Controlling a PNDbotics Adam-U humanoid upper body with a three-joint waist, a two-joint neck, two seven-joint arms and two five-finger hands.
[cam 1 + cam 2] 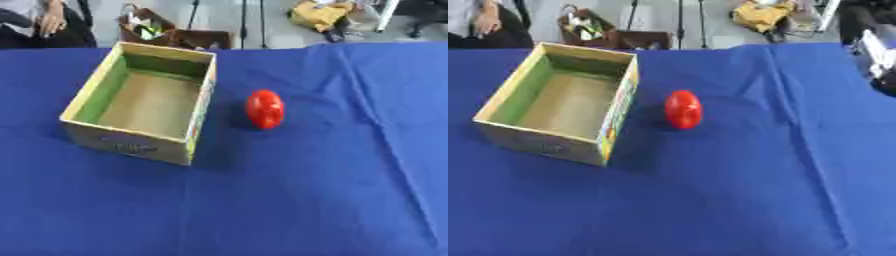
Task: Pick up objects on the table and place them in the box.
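The red egg-shaped object [264, 109] stood on the blue tablecloth [289, 200], just to the right of the open cardboard box [193, 127] and apart from it, with a strip of bare cloth between the two. We read its long axis as running nearly upright in the view, tipped a little, so that it looked taller than it was wide. Whether it stood on end or lay pointing away from us we could not tell. It was the only loose thing we saw on the table. The box sat at a slight angle to the table edge, its inside green on the walls and plain brown on the floor, and it held nothing that we could make out.

Neither of our hands clearly showed. In the right eye view a dark shape with a pale patch [875, 52] came in at the upper right edge. We took it for part of our right arm, but we could not tell whether the hand's fingers were straight or curled. Our left hand appeared in neither view.

We judged the task not yet begun, with the object untouched and the box empty. The object lay right of the box and toward the right arm's side, so we judged the right hand the nearer one. From there the carry into the box would run leftward over the near wall
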